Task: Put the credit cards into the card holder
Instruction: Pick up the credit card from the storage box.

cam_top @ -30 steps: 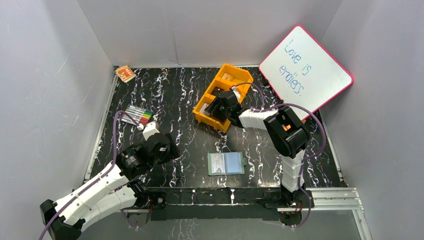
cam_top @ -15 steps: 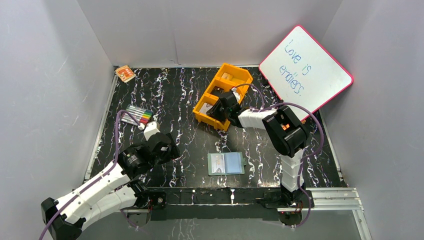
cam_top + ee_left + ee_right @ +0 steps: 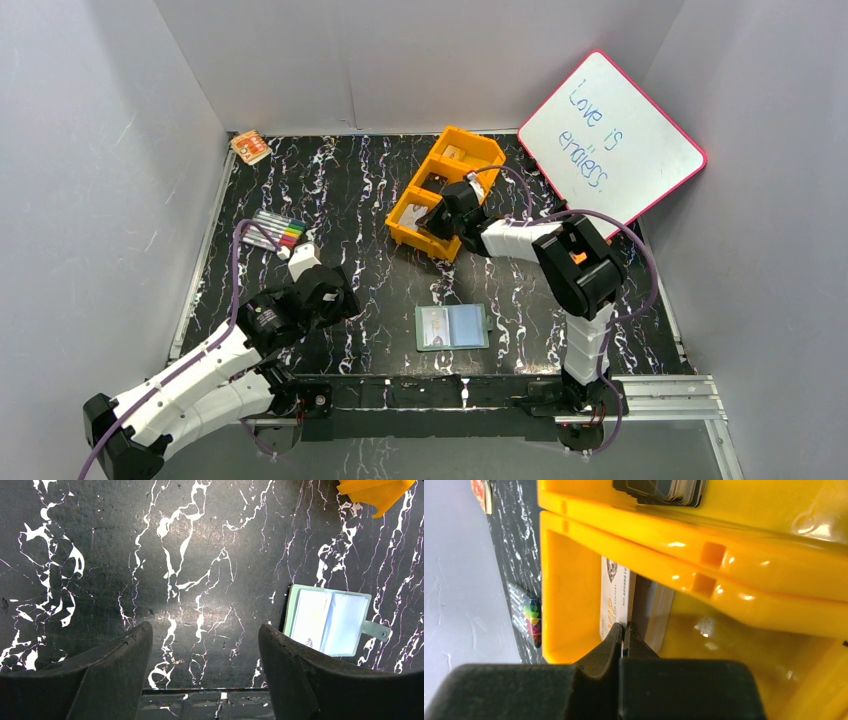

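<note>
The card holder (image 3: 452,326) lies open and flat near the table's front edge, its pale pockets up; it also shows in the left wrist view as a card holder (image 3: 327,621) at right. My right gripper (image 3: 433,222) reaches into the near compartment of the orange tray (image 3: 470,140). In the right wrist view this gripper (image 3: 625,630) is shut on the edge of a pale printed credit card (image 3: 616,592) standing on edge. A grey card (image 3: 656,612) leans just behind it. Several more cards (image 3: 664,489) are stacked in the middle compartment. My left gripper (image 3: 202,645) hovers open over bare table, left of the holder.
The tray wall (image 3: 724,580) closely surrounds the right fingers. A set of coloured markers (image 3: 278,232) lies at mid left and an orange packet (image 3: 250,147) in the far left corner. A pink-framed whiteboard (image 3: 610,140) leans at the back right. Grey walls enclose the table.
The right gripper's jaws have closed onto the pale card in the tray's near compartment, and the right arm has shifted slightly. The left arm has stayed put.
</note>
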`<state>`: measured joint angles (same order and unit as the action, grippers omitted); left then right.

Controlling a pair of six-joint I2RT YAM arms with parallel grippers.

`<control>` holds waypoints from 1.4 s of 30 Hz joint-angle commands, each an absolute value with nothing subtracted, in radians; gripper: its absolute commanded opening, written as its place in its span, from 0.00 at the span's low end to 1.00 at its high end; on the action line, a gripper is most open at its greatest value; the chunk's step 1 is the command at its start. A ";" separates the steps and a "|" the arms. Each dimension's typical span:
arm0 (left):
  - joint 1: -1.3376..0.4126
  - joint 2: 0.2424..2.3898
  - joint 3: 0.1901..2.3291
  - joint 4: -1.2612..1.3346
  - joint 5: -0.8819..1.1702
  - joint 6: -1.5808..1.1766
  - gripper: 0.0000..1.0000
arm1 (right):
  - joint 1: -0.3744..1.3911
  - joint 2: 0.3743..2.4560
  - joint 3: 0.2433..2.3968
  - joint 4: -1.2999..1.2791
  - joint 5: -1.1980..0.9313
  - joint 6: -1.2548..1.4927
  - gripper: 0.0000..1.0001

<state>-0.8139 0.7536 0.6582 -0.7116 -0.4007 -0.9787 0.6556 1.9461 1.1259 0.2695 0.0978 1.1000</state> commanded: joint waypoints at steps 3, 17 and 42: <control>-0.811 0.756 0.670 -0.718 -0.435 -0.969 0.74 | 0.652 1.878 1.097 0.272 0.128 1.081 0.00; -0.812 0.756 0.669 -0.719 -0.434 -0.971 0.74 | 0.648 1.869 1.074 0.263 0.127 1.094 0.07; -0.812 0.768 0.664 -0.712 -0.426 -0.970 0.74 | 0.639 1.857 1.062 0.224 0.135 1.090 0.16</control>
